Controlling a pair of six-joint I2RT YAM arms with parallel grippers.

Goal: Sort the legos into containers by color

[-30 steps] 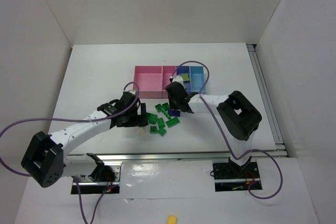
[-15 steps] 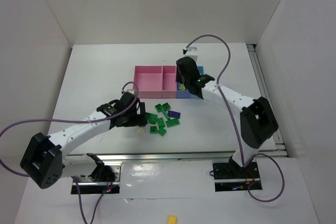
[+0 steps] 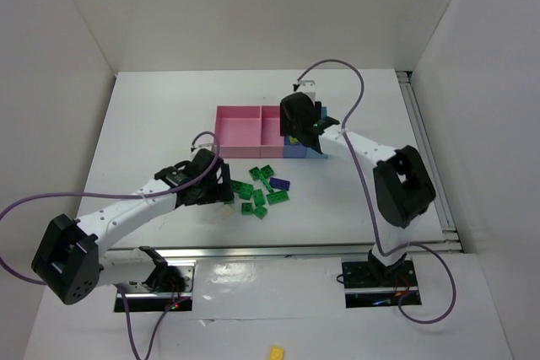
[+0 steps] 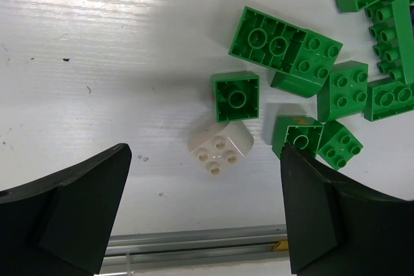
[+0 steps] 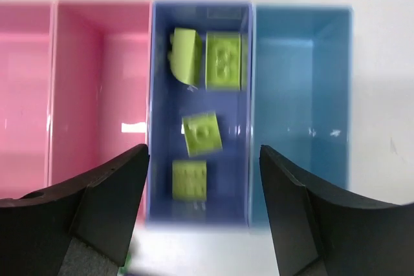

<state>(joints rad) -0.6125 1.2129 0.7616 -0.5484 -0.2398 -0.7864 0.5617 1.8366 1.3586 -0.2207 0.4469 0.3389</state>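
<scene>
Four pale yellow-green plastic lego bricks [image 5: 223, 61] are lying in the dark blue shallow plastic tray [image 5: 229, 114]. Two are sitting side by side at its far end, one is turned askew near the middle, and one is at the near end. This tray is standing third in a joined row, with two pink plastic trays [image 5: 100, 63] on its left and a light blue plastic tray [image 5: 301, 95] on its right (neighbouring walls are touching along their length).

The right gripper [image 5: 204, 151] is hovering directly above the dark blue tray. Its jaws are standing wide apart and gripping nothing, with one black finger [image 5: 97, 211] over the pink side and the other over the light blue side.

The remaining legos, a loose cluster of bright green plastic bricks [image 3: 257, 194], are lying on the white table [image 3: 152, 124] just in front of the trays. A single purple brick [image 3: 280, 184] is resting at the cluster's right edge. In the left wrist view several green bricks are touching one another. A small square green brick [image 4: 235, 97] is lying hollow side up, just beside a white rounded brick [image 4: 220, 148].

The left gripper [image 4: 204, 159] is hanging low over the cluster's left edge. Its jaws are spread wide and holding nothing, and the white rounded brick is showing between its fingertips.

Off the table, in front of the arm bases, a small yellow brick [image 3: 277, 351] is lying alone.
</scene>
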